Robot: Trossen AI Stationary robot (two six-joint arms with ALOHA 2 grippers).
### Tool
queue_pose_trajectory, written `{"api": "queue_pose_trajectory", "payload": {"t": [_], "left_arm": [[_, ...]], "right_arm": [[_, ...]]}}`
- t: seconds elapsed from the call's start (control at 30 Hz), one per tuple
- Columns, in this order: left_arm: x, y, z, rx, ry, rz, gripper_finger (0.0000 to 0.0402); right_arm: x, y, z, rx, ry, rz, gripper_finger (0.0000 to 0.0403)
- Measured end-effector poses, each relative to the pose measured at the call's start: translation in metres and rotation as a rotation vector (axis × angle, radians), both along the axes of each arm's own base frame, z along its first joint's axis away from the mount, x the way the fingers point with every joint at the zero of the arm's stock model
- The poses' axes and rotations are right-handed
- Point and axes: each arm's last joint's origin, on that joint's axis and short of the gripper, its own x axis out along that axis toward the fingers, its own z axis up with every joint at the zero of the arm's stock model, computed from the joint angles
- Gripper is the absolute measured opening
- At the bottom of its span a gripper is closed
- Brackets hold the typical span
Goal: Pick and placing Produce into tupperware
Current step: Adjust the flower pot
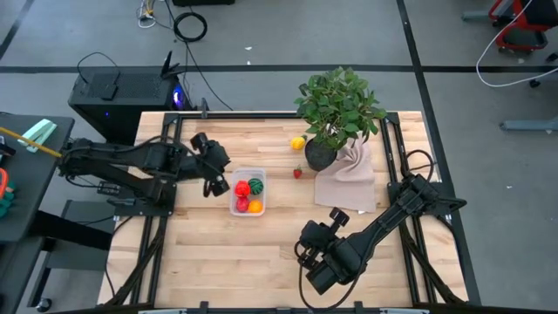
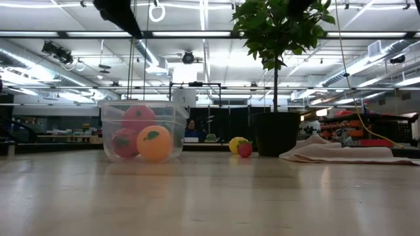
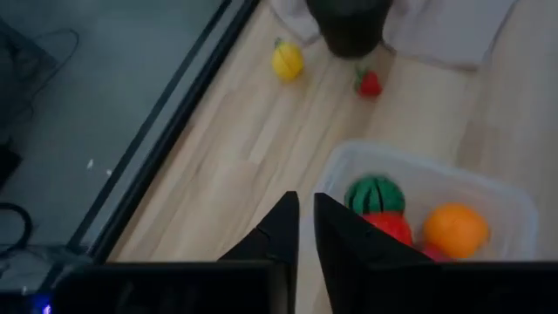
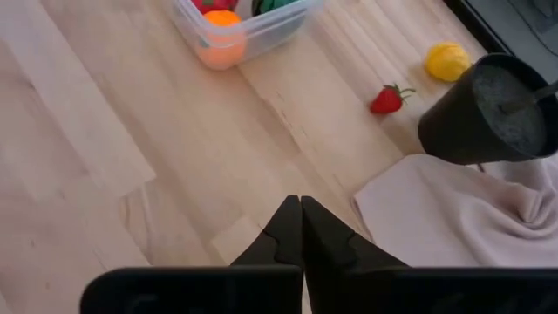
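Tupperware (image 1: 248,194) — orange (image 1: 255,207), watermelon (image 1: 255,185), red pieces.

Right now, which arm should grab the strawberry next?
Probably right. The left gripper hovers beside the tupperware, farther from the strawberry. The right gripper sits shut at the table's near side, nearer the strawberry.

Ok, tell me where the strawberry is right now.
In the high view the strawberry lies loose on the table, right of the tupperware, beside the black plant pot, with the yellow fruit just behind it.
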Motion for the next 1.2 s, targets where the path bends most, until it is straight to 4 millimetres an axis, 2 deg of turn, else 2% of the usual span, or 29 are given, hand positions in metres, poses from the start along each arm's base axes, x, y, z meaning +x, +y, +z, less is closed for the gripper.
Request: {"api": "queue_pose_trajectory", "payload": {"t": [0.13,0.27,0.33,0.53,0.73,0.93,1.07,1.2], "left_arm": [[0.016,0.008,0.001,0.033,-0.057,-0.001,0.0086],[0.025,0.029,0.004,0.056,-0.091,0.02,0.0128],[0.028,0.045,0.004,0.015,-0.105,0.013,0.0147],[0.018,0.107,0.002,-0.183,-0.179,0.026,0.018],[0.005,0.162,0.004,-0.208,-0.313,0.092,0.0188],[0.011,0.202,0.005,-0.264,-0.52,-0.018,0.0184],[0.021,0.226,-0.022,-0.307,-0.472,0.002,0.0185],[0.037,0.246,-0.053,-0.398,-0.459,-0.05,0.0183]], "right_arm": [[0.001,0.001,0.0,0.012,-0.017,0.001,0.0003],[0.001,0.004,0.0,0.019,-0.027,0.006,0.0004],[0.0,0.005,0.0,0.022,-0.035,0.0,0.0004],[-0.004,0.01,0.0,0.037,-0.065,-0.019,0.0004],[-0.005,0.011,0.0,0.048,-0.079,-0.038,0.0005],[-0.003,0.01,0.0,0.055,-0.092,-0.048,0.0004],[-0.001,0.009,0.0,0.07,-0.111,-0.072,0.0005],[0.002,0.008,0.0,0.088,-0.128,-0.081,0.0005]]}}
